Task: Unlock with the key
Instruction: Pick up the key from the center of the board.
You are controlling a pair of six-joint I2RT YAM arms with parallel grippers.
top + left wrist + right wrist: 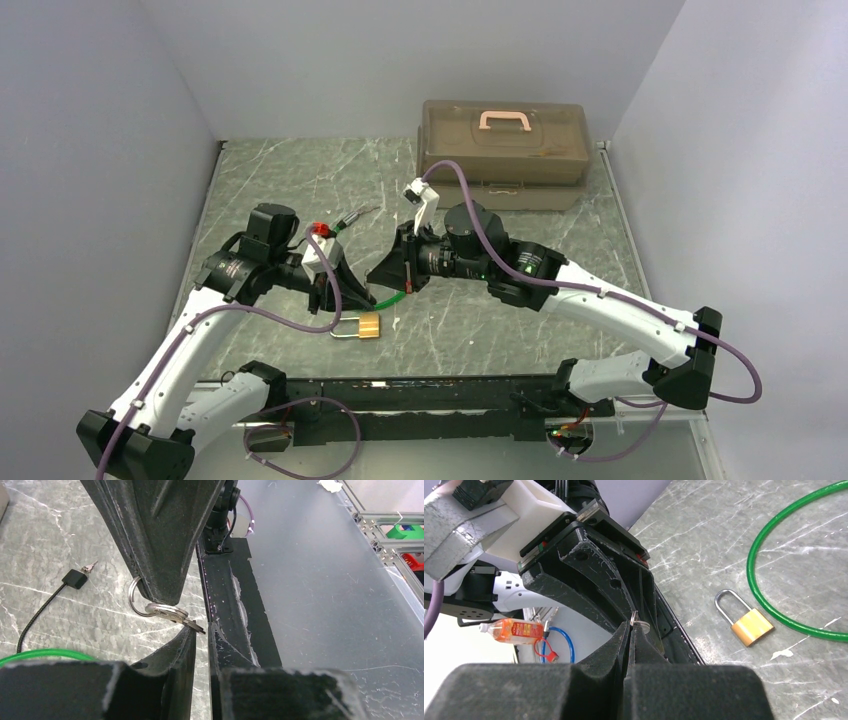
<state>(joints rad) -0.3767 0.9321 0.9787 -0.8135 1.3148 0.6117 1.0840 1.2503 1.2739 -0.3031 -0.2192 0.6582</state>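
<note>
A grey-green marbled table sits boxed in by plain pale grey walls at the left, back and right, under soft even light; along its near edge runs a black rail, then a frosted grey panel

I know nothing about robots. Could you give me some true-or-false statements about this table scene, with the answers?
1. The brass padlock lies on the table, with nothing holding it. True.
2. The right end effector is shut on the bunch of keys. True.
3. A key is already in the padlock. False: nothing sticks out of it, and the keys are up between the two end effectors.
4. The toolbox at the back stands open. False: its lid is closed.
</note>
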